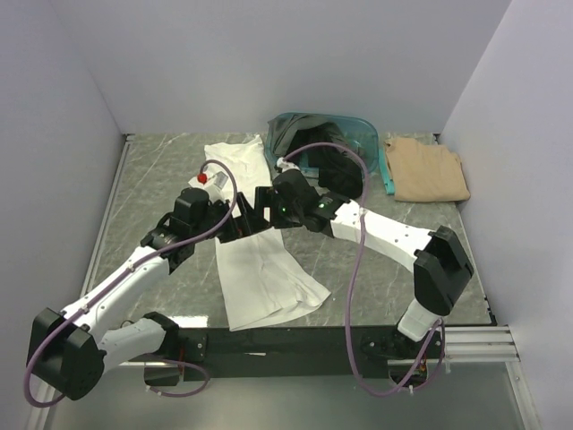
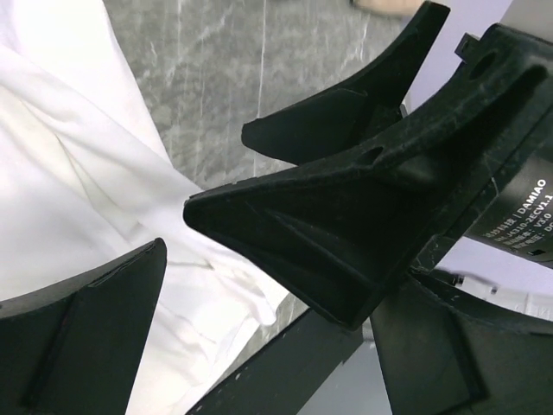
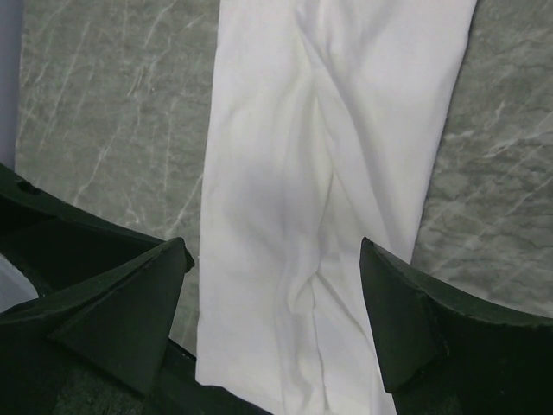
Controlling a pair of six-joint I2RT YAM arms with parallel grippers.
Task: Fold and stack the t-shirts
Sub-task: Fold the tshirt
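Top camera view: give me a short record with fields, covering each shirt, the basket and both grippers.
teal basket: far centre of the table
dark t-shirts: heaped in the teal basket
tan t-shirt: folded, far right, beside the teal basket
white t-shirt: lying in a long strip, centre-left
left gripper: open, over the white t-shirt, holding nothing
right gripper: open, over the white t-shirt, holding nothing

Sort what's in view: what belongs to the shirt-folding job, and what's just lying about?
Job:
- white t-shirt
- tan t-shirt
- dark t-shirts in the basket

Just there:
- teal basket
- table
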